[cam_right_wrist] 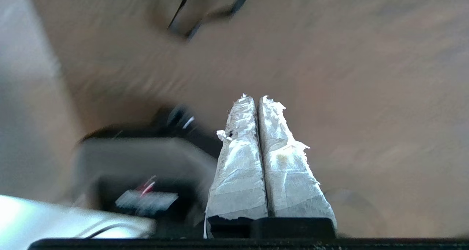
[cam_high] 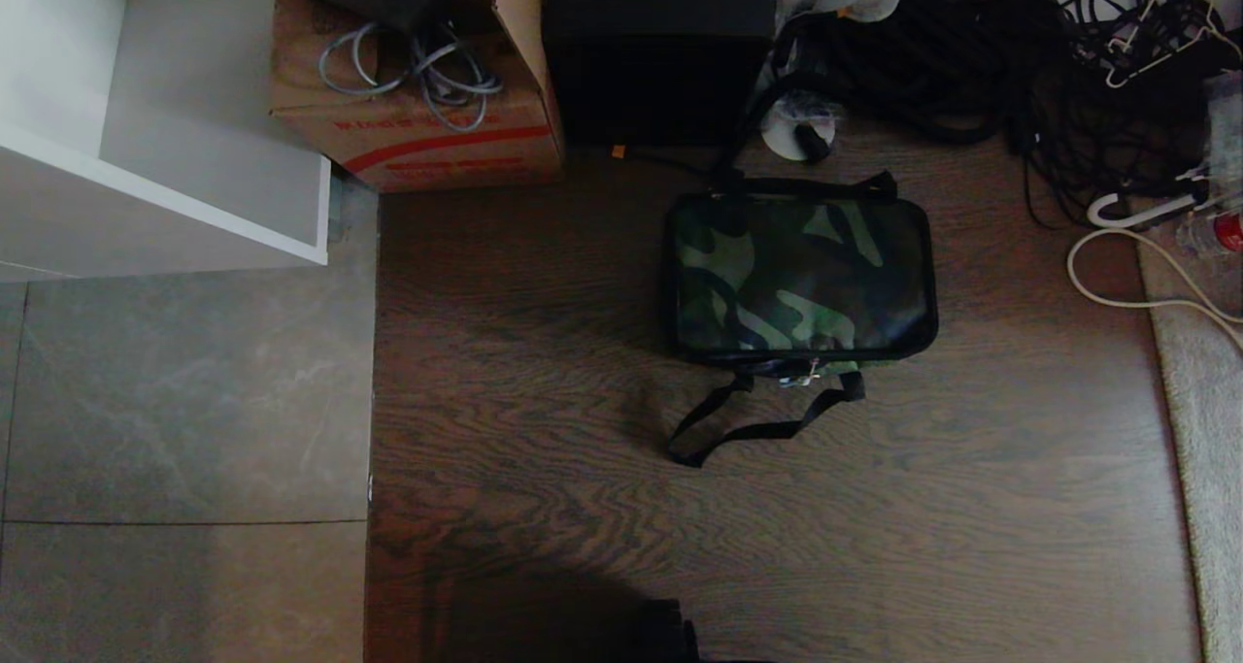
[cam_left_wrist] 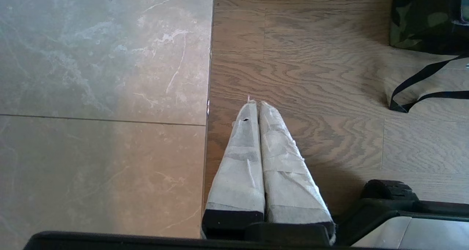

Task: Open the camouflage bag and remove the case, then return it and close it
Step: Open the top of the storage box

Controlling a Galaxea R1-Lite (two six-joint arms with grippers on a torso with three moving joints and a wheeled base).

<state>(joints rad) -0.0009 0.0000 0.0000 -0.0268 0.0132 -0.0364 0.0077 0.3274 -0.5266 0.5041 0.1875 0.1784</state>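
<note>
Head view: we see the bag (cam_high: 801, 280) lying flat on the wood floor (cam_high: 544, 430), zipped, right of centre. Its strap (cam_high: 748, 430) loops out on the floor on the near side. Behind it stand a black box (cam_high: 658, 51) and a cardboard box (cam_high: 418, 110) with grey cables on top; a tangle of black cables (cam_high: 971, 61) lies to the right of these. Grey tile (cam_high: 175, 401) covers the floor to the left. We see neither arm here, and no case.

Left wrist view: our left gripper (cam_left_wrist: 255, 103) hangs low over the wood just beside the tile seam, pointing down at a slant. Its taped fingers (cam_left_wrist: 242, 151) are pressed together, holding nothing. The bag's corner and strap lie well apart from it.

Right wrist view: our right gripper (cam_right_wrist: 253, 97) is above bare wood, the picture smeared. Its taped fingers (cam_right_wrist: 242, 162) meet tip to tip, empty. A strap loop (cam_right_wrist: 205, 12) shows far ahead.
</note>
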